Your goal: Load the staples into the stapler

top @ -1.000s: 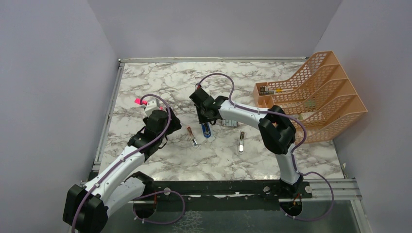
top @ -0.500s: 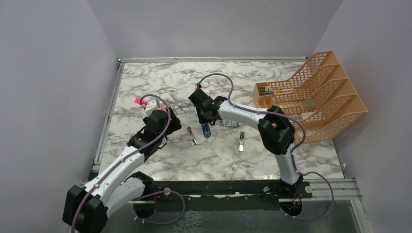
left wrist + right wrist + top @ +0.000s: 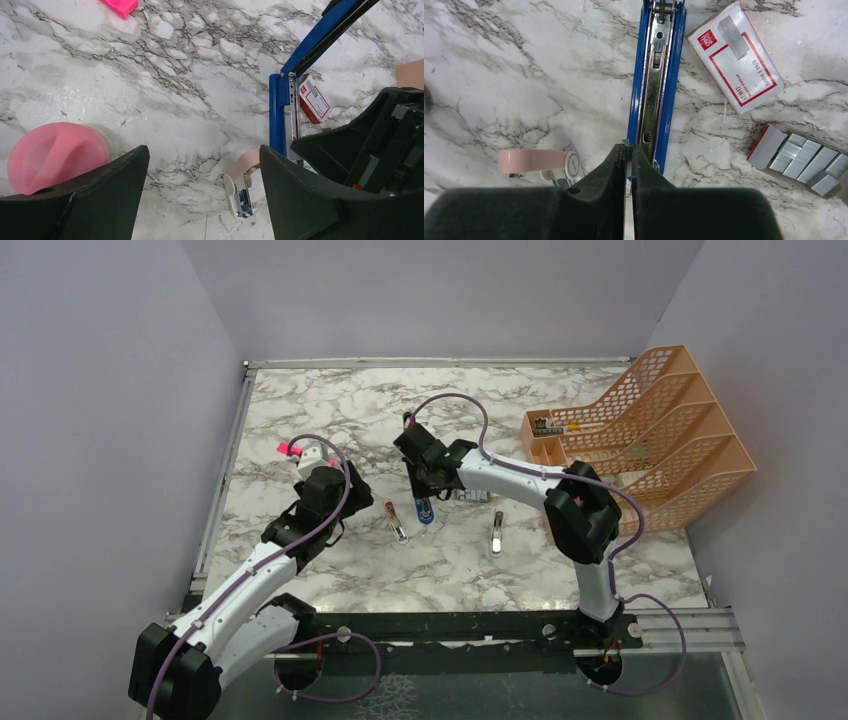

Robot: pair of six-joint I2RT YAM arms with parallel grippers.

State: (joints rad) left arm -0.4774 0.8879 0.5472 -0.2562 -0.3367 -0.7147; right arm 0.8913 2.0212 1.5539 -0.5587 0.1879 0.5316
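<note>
The blue stapler [image 3: 656,75] lies open on the marble table, its silver rail facing up; it also shows in the top view [image 3: 426,510] and the left wrist view [image 3: 278,112]. My right gripper [image 3: 628,147] is shut just over the stapler's near end, with a thin grey strip of staples [image 3: 626,143] pinched edge-on between the tips. The red-and-white box lid [image 3: 734,55] lies right of the stapler. Its tray of grey staples [image 3: 804,160] lies further right. My left gripper [image 3: 202,155] is open and empty, left of the stapler [image 3: 345,502].
A small pink-and-white stapler [image 3: 242,185] lies between my left fingers, also seen in the right wrist view [image 3: 539,162]. A pink round object [image 3: 55,155] sits left. A pink marker [image 3: 290,450], another small stapler [image 3: 497,532] and a peach mesh file rack [image 3: 650,440] are on the table.
My right arm has shifted slightly to the right, keeping its shut gripper over the blue stapler. The left arm has not moved.
</note>
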